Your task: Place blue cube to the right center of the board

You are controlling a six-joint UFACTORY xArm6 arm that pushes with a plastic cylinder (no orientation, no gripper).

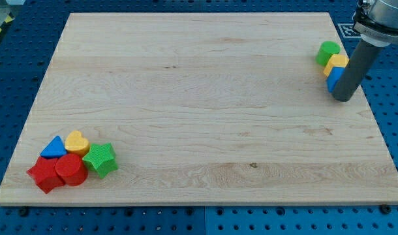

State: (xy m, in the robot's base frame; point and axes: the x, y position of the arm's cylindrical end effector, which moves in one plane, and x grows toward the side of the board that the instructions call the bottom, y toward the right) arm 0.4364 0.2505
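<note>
Blue cube (333, 79) sits at right edge of light wooden board (205, 104), toward far right, touching yellow block (337, 62) with green block (328, 51) beyond. My tip (343, 98) touches its right side. No jaws on this rod. Cube seems slightly far of right centre; small near-ward push left.

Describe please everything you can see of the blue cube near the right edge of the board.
The blue cube is small, solid blue and looks like plastic or painted wood. Only its left part shows; the dark rod hides the rest. It lies on the wooden board near the view's right edge, in the upper part. A yellow block touches it from above in the view, and a green block sits beyond that. My tip stands right beside the cube, at its lower right; contact looks likely.
</note>
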